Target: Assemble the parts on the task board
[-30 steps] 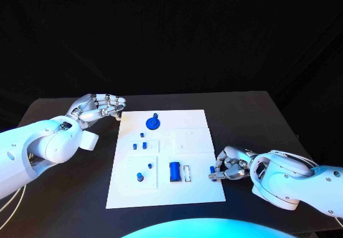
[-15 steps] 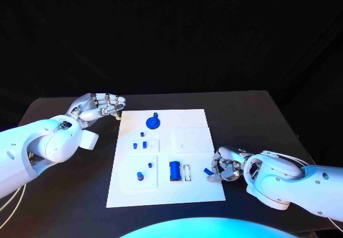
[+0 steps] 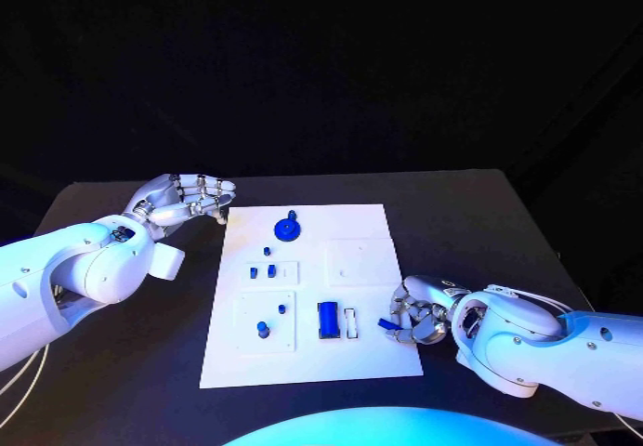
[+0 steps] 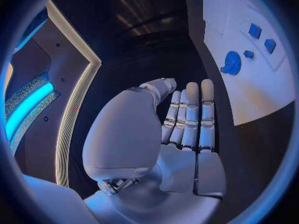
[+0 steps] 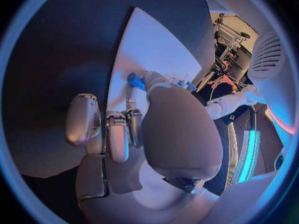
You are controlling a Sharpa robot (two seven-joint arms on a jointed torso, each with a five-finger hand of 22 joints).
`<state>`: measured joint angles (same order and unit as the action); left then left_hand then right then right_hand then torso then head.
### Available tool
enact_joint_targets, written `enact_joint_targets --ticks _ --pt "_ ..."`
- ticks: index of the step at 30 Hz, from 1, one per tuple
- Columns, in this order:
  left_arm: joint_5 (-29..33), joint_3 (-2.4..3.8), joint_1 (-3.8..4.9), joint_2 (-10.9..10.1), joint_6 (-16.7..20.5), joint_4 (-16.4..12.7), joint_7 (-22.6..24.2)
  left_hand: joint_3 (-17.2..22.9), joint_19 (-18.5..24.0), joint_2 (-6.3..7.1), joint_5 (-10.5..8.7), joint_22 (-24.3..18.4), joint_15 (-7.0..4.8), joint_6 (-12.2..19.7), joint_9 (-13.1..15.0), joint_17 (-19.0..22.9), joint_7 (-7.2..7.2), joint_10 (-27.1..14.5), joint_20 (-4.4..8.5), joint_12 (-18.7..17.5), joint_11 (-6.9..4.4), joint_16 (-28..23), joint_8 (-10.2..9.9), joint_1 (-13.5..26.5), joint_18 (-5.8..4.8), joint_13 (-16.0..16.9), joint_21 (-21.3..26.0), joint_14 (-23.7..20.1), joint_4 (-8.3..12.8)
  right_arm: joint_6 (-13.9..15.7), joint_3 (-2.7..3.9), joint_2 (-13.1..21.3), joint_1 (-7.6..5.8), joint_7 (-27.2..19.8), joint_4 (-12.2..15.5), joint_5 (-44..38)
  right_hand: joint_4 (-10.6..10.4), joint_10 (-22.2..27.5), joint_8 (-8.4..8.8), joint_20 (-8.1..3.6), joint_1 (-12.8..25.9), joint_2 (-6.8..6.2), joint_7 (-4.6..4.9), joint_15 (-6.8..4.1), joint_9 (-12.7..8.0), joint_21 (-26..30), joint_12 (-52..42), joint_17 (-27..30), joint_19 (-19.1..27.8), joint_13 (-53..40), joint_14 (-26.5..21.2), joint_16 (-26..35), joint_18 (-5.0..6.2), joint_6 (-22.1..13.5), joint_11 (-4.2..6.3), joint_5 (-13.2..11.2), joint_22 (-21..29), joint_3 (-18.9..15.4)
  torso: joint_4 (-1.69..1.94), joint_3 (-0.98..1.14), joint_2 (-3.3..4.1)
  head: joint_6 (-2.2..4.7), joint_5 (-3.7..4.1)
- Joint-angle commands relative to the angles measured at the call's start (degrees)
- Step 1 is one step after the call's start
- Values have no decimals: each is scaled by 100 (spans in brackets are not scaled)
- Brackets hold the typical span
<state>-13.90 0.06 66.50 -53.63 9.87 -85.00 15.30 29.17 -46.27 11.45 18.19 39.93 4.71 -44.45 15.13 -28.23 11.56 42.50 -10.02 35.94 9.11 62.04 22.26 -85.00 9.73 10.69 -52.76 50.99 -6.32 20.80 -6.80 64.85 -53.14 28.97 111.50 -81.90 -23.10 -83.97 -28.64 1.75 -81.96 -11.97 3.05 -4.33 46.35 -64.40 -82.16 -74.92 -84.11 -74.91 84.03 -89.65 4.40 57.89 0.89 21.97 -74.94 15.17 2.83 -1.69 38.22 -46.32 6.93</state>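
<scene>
The white task board [image 3: 361, 223] lies in the middle of the black table [image 3: 121, 209]. On it are a blue round disc [image 3: 287, 229], several small blue pegs such as one [image 3: 263, 328] near the front, and a blue block [image 3: 327, 319]. My right hand [image 3: 426, 311] is at the board's right edge and pinches a small blue part [image 3: 387, 323] just over the board; the right wrist view shows that part [image 5: 134, 79] at the fingertips above the board [image 5: 149, 50]. My left hand [image 3: 182, 199] hovers by the board's far left corner, fingers nearly straight, holding nothing.
A narrow white slot piece [image 3: 351, 322] sits right of the blue block. A raised white square [image 3: 361, 263] lies on the board's right half. The left wrist view shows the disc [image 4: 231, 62] and two pegs beyond my left hand [image 4: 187, 119].
My right hand has shifted a little to the left, carrying the small blue part from the board's edge to just over it. The left hand has not moved.
</scene>
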Motion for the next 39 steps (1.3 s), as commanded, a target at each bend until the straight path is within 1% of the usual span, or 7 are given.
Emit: enact_joint_targets --ticks 1,6,12,23,28,35,39 --pt "31 2 1 6 -84 -6 31 8 -51 -29 8 -10 10 37 -5 1 73 -57 7 27 1 20 14 5 87 -5 37 -16 34 62 -56 8 50 120 4 534 883 -104 -45 -31 201 110 11 -32 -1866 14 26 -1417 -171 -806 577 9 -50 -113 26 -36 -985 1183 0 1 0 -1 2" --pt "34 2 1 20 -93 0 21 10 -53 -33 9 -12 9 36 -9 2 73 -57 8 31 0 20 16 3 87 -9 39 -16 38 347 -53 -8 -61 -157 87 1343 1144 -111 -170 -6 445 77 52 -5 -1726 63 29 -1399 -156 -812 574 17 -43 -240 -19 -50 -975 1765 -1 0 -1 5 -8" --pt "36 2 1 37 -112 -5 28 41 -60 -62 19 -7 1 29 -16 7 74 -55 17 37 -2 13 23 -42 90 -16 31 -20 72 496 -52 -122 -155 -382 156 2099 1219 -119 -209 3 675 79 63 5 -1678 87 16 -1400 -148 -826 574 17 -38 -286 -22 -28 -969 1946 2 -2 4 16 -5" --pt "37 2 1 40 -116 -10 31 47 -60 -67 20 -6 0 28 -18 8 74 -55 18 37 -2 12 24 -47 90 -18 28 -21 76 439 -51 -355 -186 -349 109 2456 1224 -133 -226 10 953 36 62 11 -1658 64 -6 -1415 -150 -846 577 10 -41 -293 -26 -59 -972 1963 0 -3 4 1 -28" --pt "38 2 1 38 -115 -14 23 48 -59 -62 17 -2 2 45 -28 10 84 -57 19 38 2 10 15 -41 88 -24 23 -21 81 413 -52 -484 -187 -250 31 2484 1254 -136 -237 7 1083 31 53 4 -1648 72 -9 -1410 -148 -851 576 12 -38 -285 -19 125 -970 1928 2 1 4 5 -38" --pt "41 2 1 35 -116 -18 13 50 -59 -58 17 0 7 83 -43 13 99 -60 18 39 10 8 -5 -31 86 -30 20 -19 82 482 -52 -610 -187 -149 -48 2439 1190 -144 -233 7 1331 7 50 4 -1652 72 -22 -1413 -149 -863 577 10 -38 -260 -18 121 -968 1775 0 -1 4 8 -47" --pt "41 2 1 35 -121 -24 8 50 -59 -58 17 0 8 92 -47 14 102 -60 17 40 12 7 -10 -28 85 -32 19 -19 82 466 -52 -661 -187 -116 -93 2368 1191 -147 -221 5 1404 -17 38 0 -1662 62 -27 -1415 -151 -870 577 10 -40 -246 -11 7 -970 1671 2 -2 3 11 -53"
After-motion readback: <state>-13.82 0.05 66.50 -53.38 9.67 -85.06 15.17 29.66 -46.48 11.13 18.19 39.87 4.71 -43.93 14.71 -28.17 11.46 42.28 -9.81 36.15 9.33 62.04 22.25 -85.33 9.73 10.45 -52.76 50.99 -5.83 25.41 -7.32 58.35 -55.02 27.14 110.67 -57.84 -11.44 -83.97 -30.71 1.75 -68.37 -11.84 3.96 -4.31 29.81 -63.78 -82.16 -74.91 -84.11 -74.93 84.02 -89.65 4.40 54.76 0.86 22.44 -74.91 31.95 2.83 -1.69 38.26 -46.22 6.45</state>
